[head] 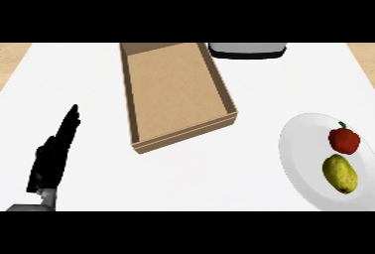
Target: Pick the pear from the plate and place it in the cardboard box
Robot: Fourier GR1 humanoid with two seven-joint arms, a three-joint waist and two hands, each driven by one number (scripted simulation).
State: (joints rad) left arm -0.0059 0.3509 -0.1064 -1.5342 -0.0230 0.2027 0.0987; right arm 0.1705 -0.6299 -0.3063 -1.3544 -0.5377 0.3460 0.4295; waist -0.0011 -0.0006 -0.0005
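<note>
We see the cardboard box (176, 89) holding nothing; the plate (304, 149) carries a yellow-green pear (340, 173) and—perhaps—a red pepper (344, 140). Our left hand (53, 154) rests—fingers straight, holding nothing.

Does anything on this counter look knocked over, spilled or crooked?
Nothing is spilled. The open brown cardboard box sits askew on the white counter. The yellow-green pear and a red pepper lie on the white plate.

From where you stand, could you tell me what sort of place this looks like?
Probably a kitchen counter: a white worktop edged by pale wood, a white round plate holding a yellow-green pear and a red bell pepper, and a grey-and-black appliance at the back beside an open brown cardboard box.
</note>
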